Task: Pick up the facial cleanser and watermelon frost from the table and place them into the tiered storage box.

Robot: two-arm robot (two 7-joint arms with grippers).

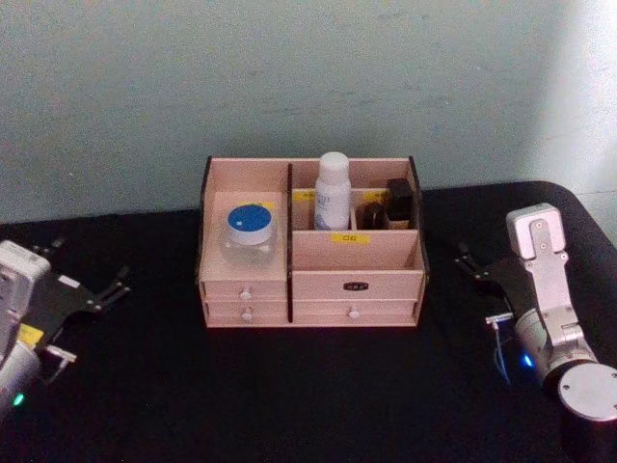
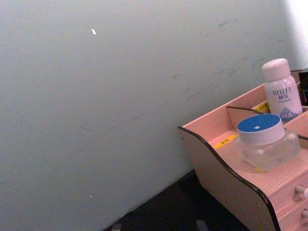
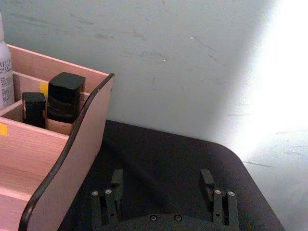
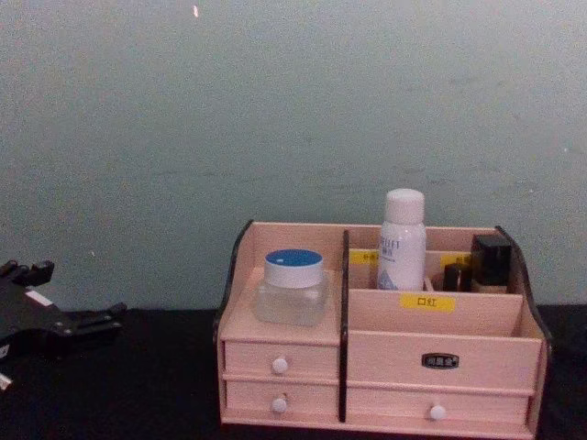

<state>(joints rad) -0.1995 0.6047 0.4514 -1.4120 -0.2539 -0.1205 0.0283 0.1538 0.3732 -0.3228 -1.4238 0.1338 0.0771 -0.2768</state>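
Observation:
The tiered storage box point(image 1: 357, 253) stands mid-table, pale pink with dark edges and white-knobbed drawers. The facial cleanser point(image 1: 333, 190), a tall white bottle, stands upright in its rear middle compartment, also seen as the facial cleanser point(image 4: 403, 240) from the chest. The watermelon frost point(image 1: 250, 234), a clear jar with a blue lid, sits on the box's left tier, and the left wrist view shows the jar point(image 2: 263, 142) close by. My left gripper point(image 1: 85, 265) rests open at the table's left, holding nothing. To the right of the box my right gripper point(image 1: 482, 289) is open and empty; its own camera shows the gripper point(image 3: 161, 180) beside the box wall point(image 3: 67, 178).
Two small black-capped bottles point(image 1: 398, 201) stand in the box's rear right compartment. The black table point(image 1: 308, 405) runs from the box to the front edge. A pale green wall point(image 1: 308, 77) rises just behind the box.

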